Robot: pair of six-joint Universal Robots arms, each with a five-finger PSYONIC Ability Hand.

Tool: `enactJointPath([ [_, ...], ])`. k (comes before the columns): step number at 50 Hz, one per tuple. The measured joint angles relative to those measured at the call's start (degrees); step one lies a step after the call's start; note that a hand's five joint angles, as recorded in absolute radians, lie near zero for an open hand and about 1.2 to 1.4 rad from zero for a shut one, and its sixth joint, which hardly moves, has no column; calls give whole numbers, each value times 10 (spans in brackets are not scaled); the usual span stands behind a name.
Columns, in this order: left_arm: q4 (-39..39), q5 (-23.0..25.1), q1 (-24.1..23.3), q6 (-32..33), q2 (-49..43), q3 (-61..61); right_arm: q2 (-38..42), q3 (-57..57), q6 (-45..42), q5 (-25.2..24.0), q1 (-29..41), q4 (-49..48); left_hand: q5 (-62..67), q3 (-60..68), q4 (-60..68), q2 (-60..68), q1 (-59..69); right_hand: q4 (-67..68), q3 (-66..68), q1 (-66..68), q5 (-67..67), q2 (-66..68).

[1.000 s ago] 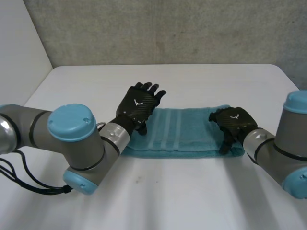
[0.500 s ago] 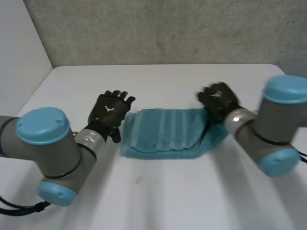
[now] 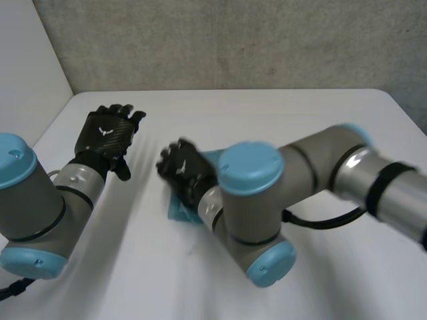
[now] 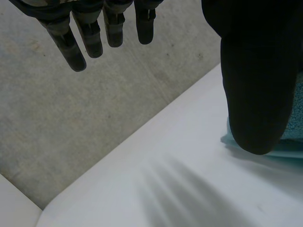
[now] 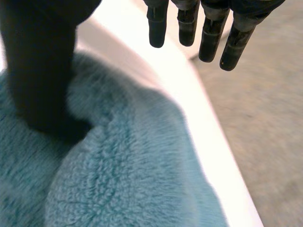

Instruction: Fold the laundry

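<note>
Looks like mid-fold, judging by the teal towel [image 5: 132, 179] lying in a soft, rounded hump under the right hand [image 3: 183, 170], near the middle of the white table [image 3: 280, 113]. Cannot tell how many folds are in, with most of the cloth hidden beneath the right arm [image 3: 313, 163] reaching across it and just a small edge peeking out below the wrist. Left to do, probably: laying the raised part flat, squaring the edges, perhaps one more fold. Holds the right hand low over the towel's left end, fingers [image 5: 187, 23] straight and reaching past the cloth's edge, thumb down on the pile, nothing clearly pinched. Holds the left hand [image 3: 107, 137] off the cloth, apart from the towel on its left side, fingers straight and relaxed, empty, with a towel corner just beside the thumb tip in the left wrist view.
</note>
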Motion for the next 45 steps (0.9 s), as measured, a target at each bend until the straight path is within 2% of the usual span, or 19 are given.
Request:
enactJointPath([
  [5,3,0,-3,-1,-8,21,-63,27,109,13,-19,-6,0,0,0,0,0,0,-1,0,-1,0],
  [8,4,0,-13,-8,-20,45,-129,70,194,15,-52,-6,0,0,0,0,0,0,-1,0,-1,0],
  [11,3,-1,-23,-17,-29,61,-150,87,215,14,-67,-5,0,0,0,0,0,0,-1,0,-1,0],
  [14,-3,0,-56,-54,-45,98,-199,140,258,8,-122,9,0,0,0,1,0,0,-1,0,-1,0],
  [21,-36,0,-122,-111,-85,156,-220,173,313,-16,-192,50,0,1,1,1,0,0,-1,0,-1,0],
  [26,-71,-4,-157,-123,-121,189,-214,172,354,-48,-220,72,0,1,2,2,2,0,-1,0,-1,0],
  [30,-109,-24,-179,-139,-161,220,-185,158,396,-94,-234,80,0,1,2,2,2,0,-1,0,-1,0],
  [36,-134,-57,-179,-158,-196,240,-112,112,429,-122,-230,81,0,1,2,2,2,0,-1,0,-1,0],
  [45,-164,-74,-146,-149,-221,235,-3,29,420,-124,-225,112,0,1,2,2,1,0,-1,0,-1,0],
])
